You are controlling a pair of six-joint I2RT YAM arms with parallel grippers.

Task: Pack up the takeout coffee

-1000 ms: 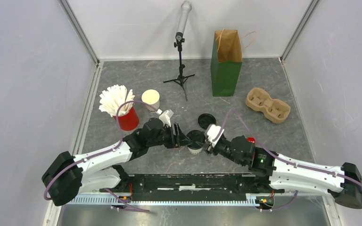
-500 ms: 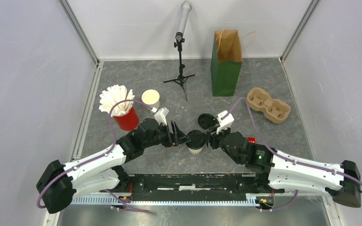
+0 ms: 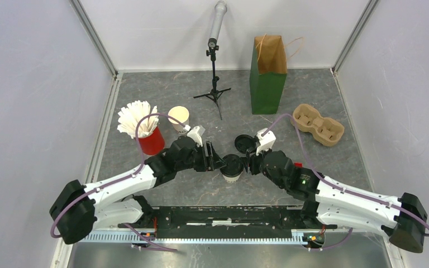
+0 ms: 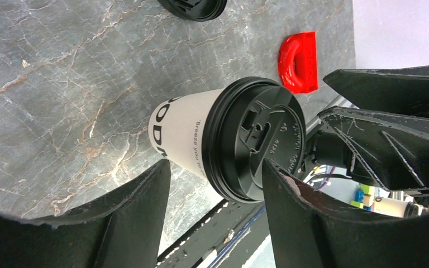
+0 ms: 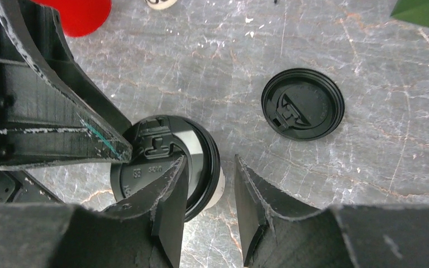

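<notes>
Top external view, takeout coffee (image 3: 232,167) upright with its black lid on, mid grey table (image 3: 162,95), between the two grippers, left gripper (image 3: 219,162) spread wide with the cup between its fingers, right gripper (image 3: 246,164) narrower, one finger over the lid's edge, possibly touching

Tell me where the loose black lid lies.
In the top view, the loose black lid lies flat just beyond the takeout coffee, toward the green bag.

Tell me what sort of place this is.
Likely a walled robot test cell staged for coffee packing: plain white wall panels, a grey microphone on a black tripod, a black-lidded cream paper cup.
</notes>
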